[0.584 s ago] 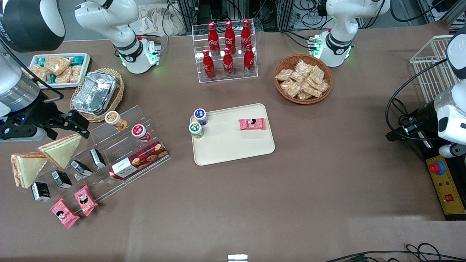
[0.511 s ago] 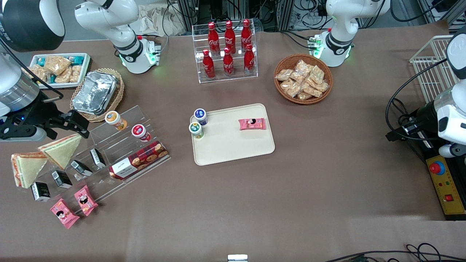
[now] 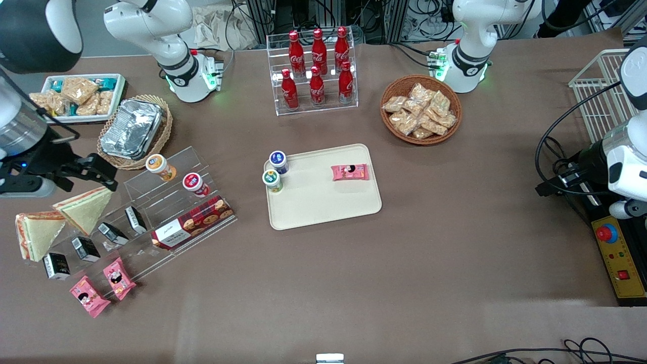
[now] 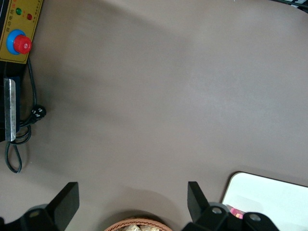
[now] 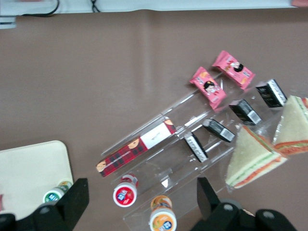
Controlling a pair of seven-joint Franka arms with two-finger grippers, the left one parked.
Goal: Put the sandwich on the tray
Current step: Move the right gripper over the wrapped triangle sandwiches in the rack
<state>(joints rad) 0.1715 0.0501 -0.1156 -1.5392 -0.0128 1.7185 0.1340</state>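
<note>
So far nothing is done: the sandwich (image 3: 36, 233) lies untouched on the clear tiered rack beside its greenish twin (image 3: 86, 206), well apart from the tray (image 3: 323, 202), while the gripper (image 3: 103, 174) hovers above the twin, fingers spread and empty.

Front view looks steeply down over the whole table; wrist views look down closer — all share the tray (image 3: 323, 189).

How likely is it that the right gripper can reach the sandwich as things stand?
Probably yes. The gripper hovers open close by, and nothing covers the sandwich. The greenish wedge lies close beside it and may crowd one finger.
</note>
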